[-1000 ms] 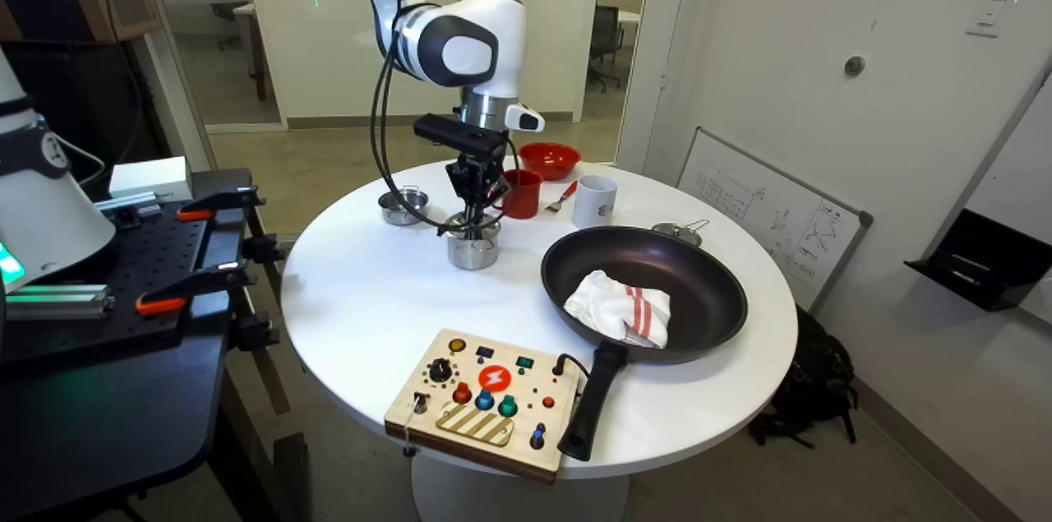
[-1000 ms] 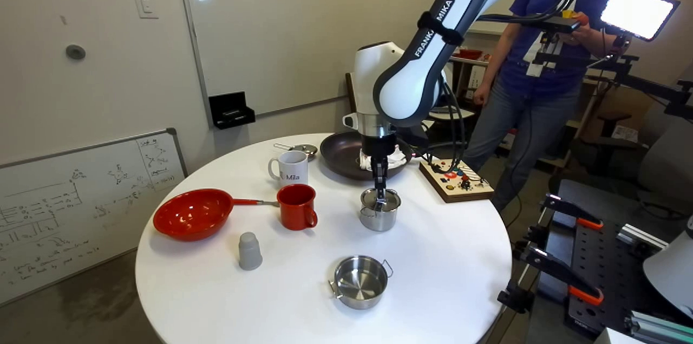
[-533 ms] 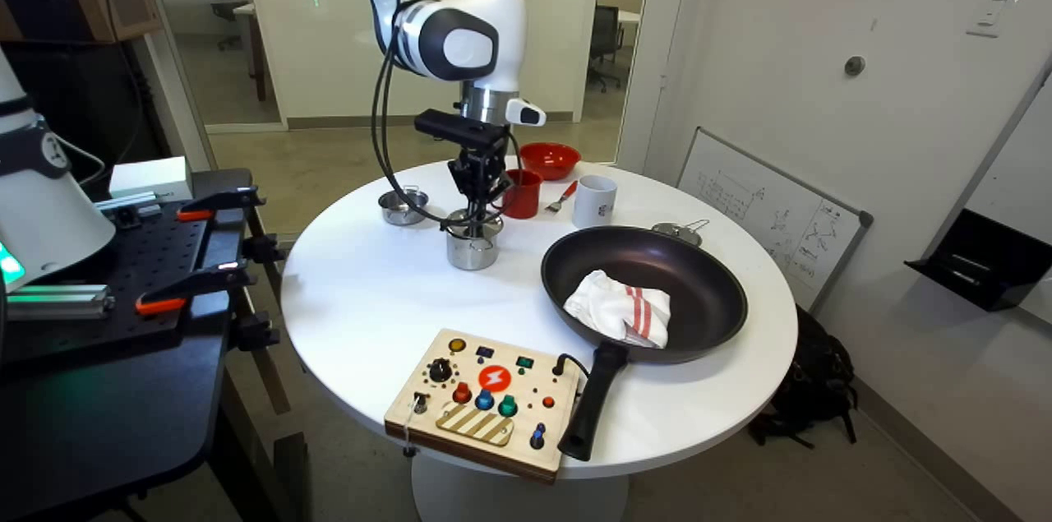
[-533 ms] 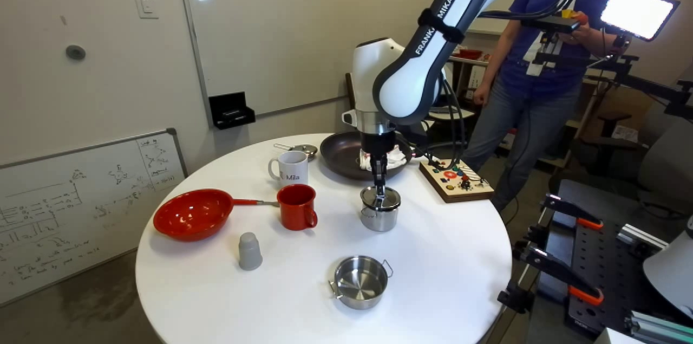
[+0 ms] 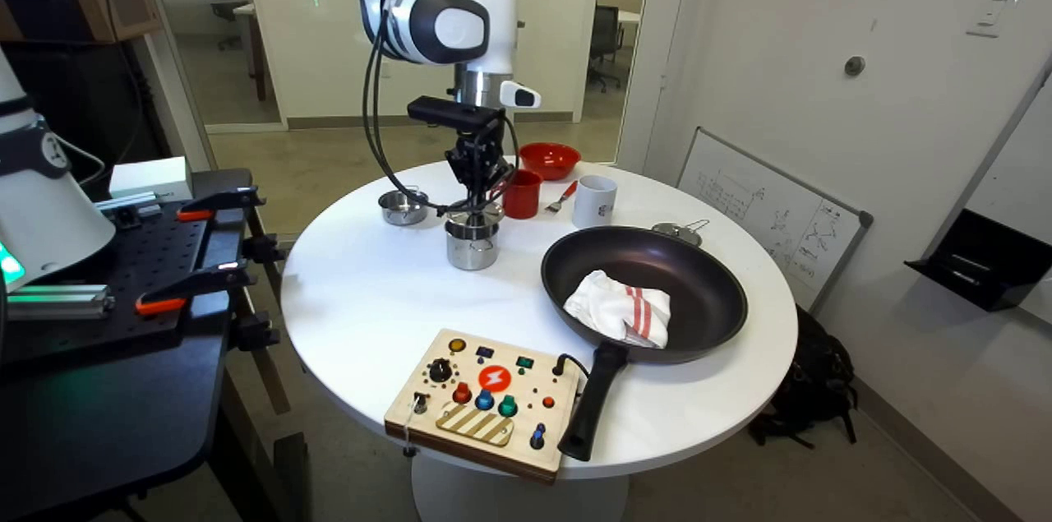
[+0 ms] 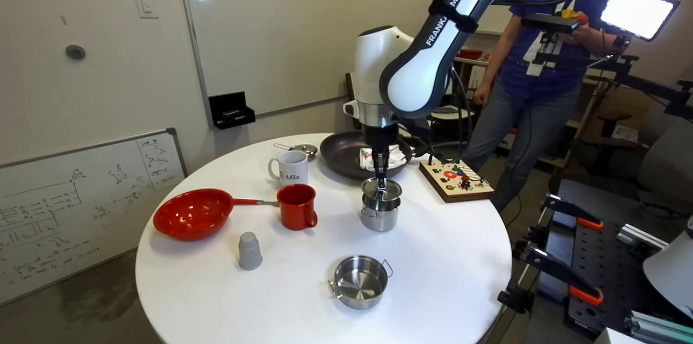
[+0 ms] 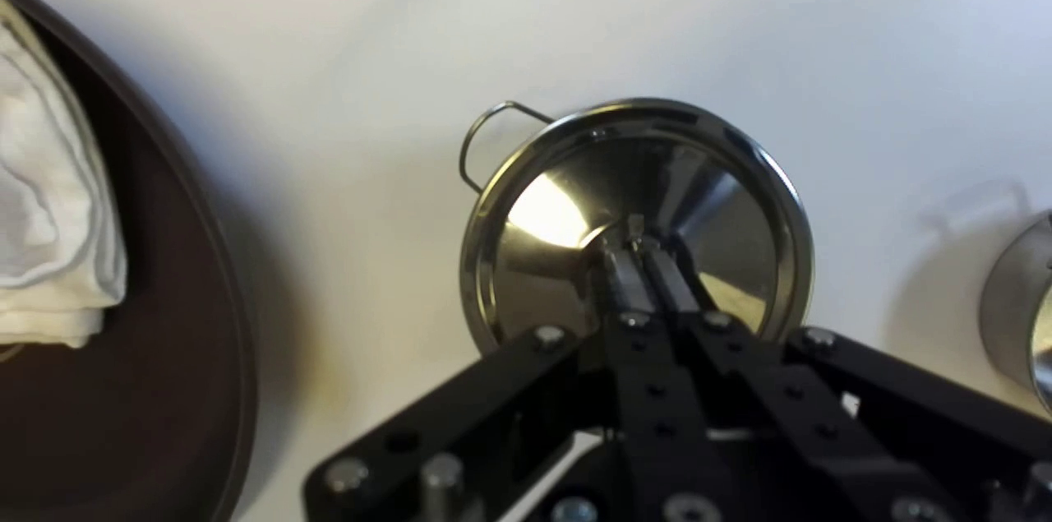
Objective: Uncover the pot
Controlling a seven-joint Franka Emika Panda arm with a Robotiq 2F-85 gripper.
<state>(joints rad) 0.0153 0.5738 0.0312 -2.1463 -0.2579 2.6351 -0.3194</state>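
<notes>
The small steel pot stands upright on the white table, seen in both exterior views [image 5: 472, 256] [image 6: 379, 220]. Its round metal lid [image 6: 393, 189] is held roughly level a little above the pot, with a dark gap between lid and rim. The lid also shows in an exterior view [image 5: 491, 215]. My gripper [image 6: 382, 186] points straight down and is shut on the small knob at the lid's centre. In the wrist view the fingers [image 7: 639, 247] meet at the knob, which they mostly hide. The lid [image 7: 534, 267] covers most of the pot there; a wire handle shows.
A black frying pan [image 5: 707, 284] with a white cloth [image 5: 612, 307] lies beside the pot. A wooden button box [image 5: 485, 415] is at the edge. A shallow steel bowl [image 6: 346, 295], red mug [image 6: 295, 211], white mug [image 6: 295, 165], red bowl [image 6: 189, 219] and grey cup [image 6: 249, 252] stand around.
The gripper has risen, carrying the lid up off the pot. A gap has opened between lid and rim. The pot has stayed in place on the table.
</notes>
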